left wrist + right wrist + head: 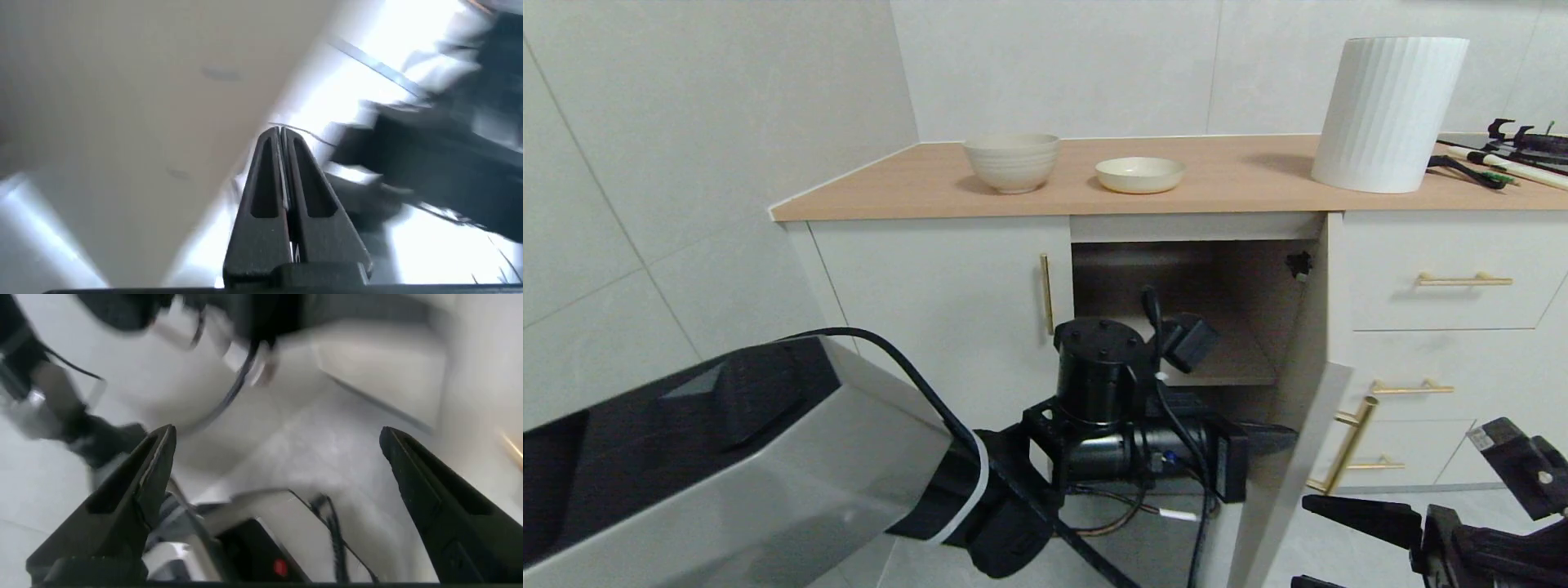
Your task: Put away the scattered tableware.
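A deep cream bowl (1011, 162) and a shallow cream dish (1139, 174) stand side by side on the wooden countertop (1241, 175). Well below them, my left gripper (1267, 438) is low in front of the open cabinet, by the inner face of its door (1294, 408). In the left wrist view its fingers (282, 188) are pressed together with nothing between them. My right gripper (1331, 547) hangs near the floor at the lower right, away from the counter. Its fingers (139, 490) stand wide apart and hold nothing.
A tall white ribbed container (1392, 114) stands on the counter's right, with black-handled utensils (1499, 159) behind it. The cabinet shelf (1225, 363) shows through the opening. Drawers with gold handles (1462, 280) are on the right, and a tiled wall on the left.
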Motion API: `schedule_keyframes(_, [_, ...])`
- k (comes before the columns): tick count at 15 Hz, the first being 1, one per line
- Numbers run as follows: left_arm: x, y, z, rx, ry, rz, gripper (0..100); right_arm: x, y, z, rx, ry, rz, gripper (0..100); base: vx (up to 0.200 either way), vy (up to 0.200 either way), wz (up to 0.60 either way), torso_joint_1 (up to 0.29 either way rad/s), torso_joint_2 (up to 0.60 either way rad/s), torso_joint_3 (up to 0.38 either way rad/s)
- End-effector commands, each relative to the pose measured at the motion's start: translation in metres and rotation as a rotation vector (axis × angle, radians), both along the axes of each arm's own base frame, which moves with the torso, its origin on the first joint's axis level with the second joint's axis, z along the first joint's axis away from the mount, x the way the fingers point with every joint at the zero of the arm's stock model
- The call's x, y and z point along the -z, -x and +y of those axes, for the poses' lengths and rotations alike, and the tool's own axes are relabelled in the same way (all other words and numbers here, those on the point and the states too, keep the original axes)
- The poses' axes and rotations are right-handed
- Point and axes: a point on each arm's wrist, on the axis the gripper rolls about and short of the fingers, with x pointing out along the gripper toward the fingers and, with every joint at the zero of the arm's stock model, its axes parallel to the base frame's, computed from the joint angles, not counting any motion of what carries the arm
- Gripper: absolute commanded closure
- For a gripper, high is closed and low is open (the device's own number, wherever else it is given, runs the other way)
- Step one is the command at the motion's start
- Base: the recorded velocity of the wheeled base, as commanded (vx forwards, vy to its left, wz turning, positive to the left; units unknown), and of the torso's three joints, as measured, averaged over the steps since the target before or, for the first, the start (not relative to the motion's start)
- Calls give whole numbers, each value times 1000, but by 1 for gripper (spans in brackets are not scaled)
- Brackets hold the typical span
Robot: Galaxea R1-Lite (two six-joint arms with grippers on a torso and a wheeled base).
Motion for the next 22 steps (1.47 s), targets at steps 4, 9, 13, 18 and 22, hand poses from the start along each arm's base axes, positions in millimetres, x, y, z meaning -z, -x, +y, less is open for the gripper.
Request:
schedule_keyframes(4, [-9,15,64,-94,0,-3,100,-8,11,-5,-79,-39,-11,0,0,0,0,0,0,0])
schedule_keyframes(9, [-43,6,173,-412,16,-60,100,1,-52,28,57,64,3,0,0,0,0,0,0,0])
schedule_keyframes(13, [-87,35,239,-641,-71,25,100,-12,-113,63,265,153,-121,0,0,0,0,0,0,0])
schedule_keyframes(18, [-117,63,276,-790,-149,69,100,-73,-130,72,287,214,-57,0,0,0,0,0,0,0])
schedule_keyframes(22, [-116,58,285,-1057,-313,-14,100,-94,-124,69,326,215,-36,0,0,0,0,0,0,0])
